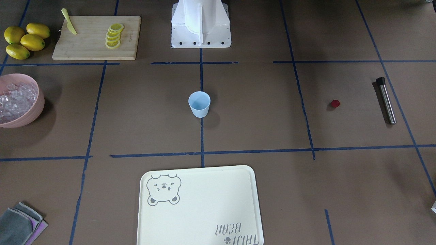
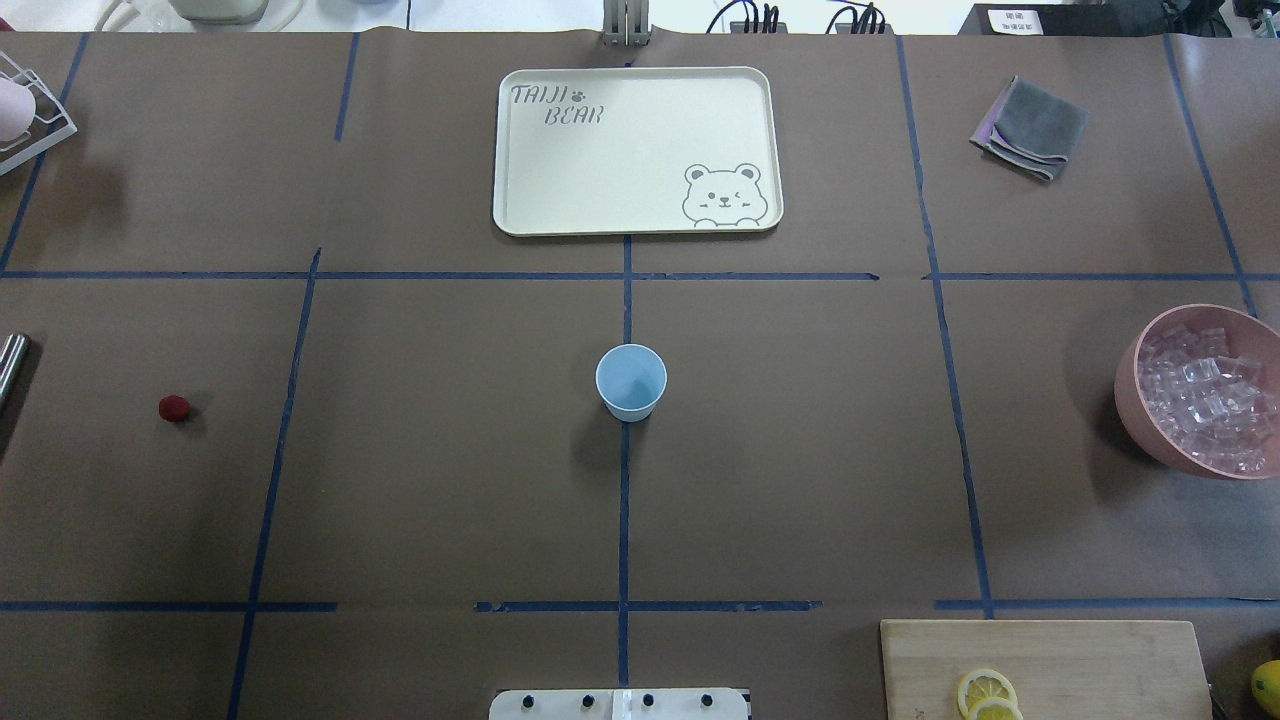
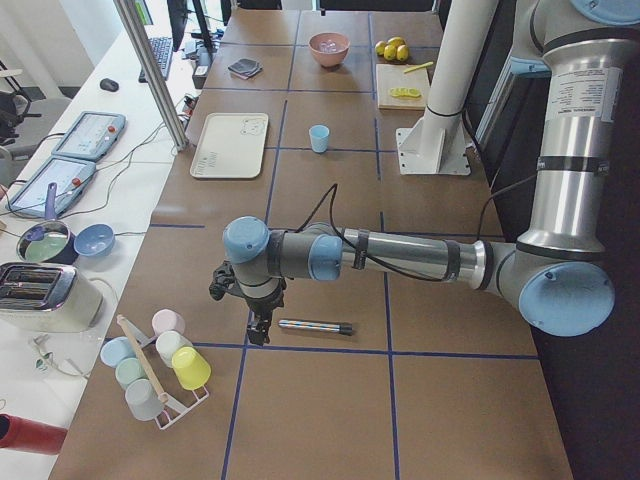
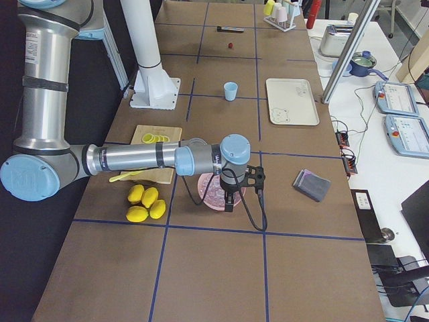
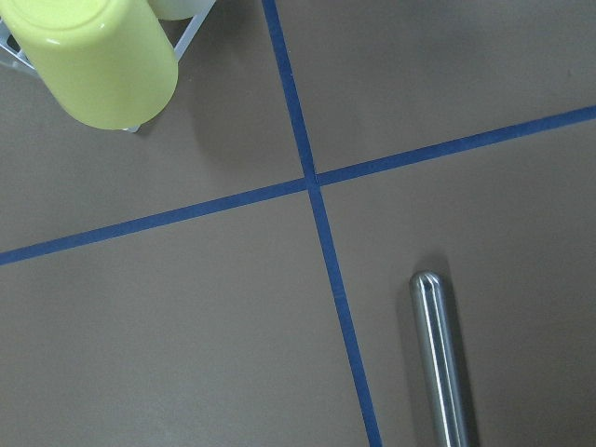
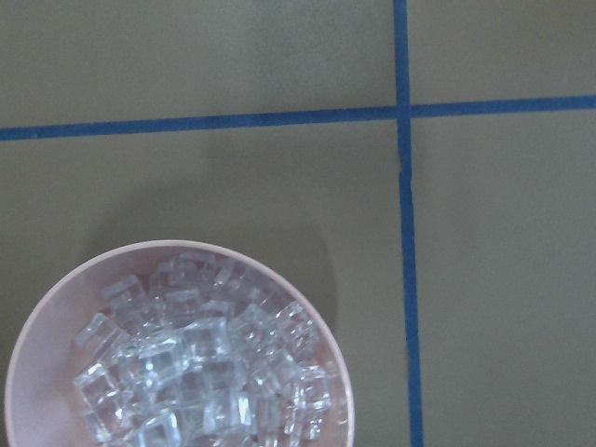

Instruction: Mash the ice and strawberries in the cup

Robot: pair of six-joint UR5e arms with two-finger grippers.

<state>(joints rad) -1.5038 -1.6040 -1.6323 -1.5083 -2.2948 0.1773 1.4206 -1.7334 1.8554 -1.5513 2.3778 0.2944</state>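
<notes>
While the blue cup (image 2: 631, 381) is standing mid-desk (image 2: 400, 450), the left claw (image 3: 258, 328) is hanging just beside the steel rod (image 3: 315, 325), the strawberry (image 2: 174, 407) lying between rod and cup. The right claw (image 4: 230, 200) is hovering over the ice (image 2: 1205, 395) in the pink bowl (image 2: 1140, 430). Both claws are wide open.

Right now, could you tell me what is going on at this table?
Nothing is being handled yet. The cup stands empty at the middle of the table. The left gripper hangs near the steel rod, and the right gripper hangs over the pink bowl holding the ice. The strawberry lies alone on the table. Both grippers are wide open.
</notes>
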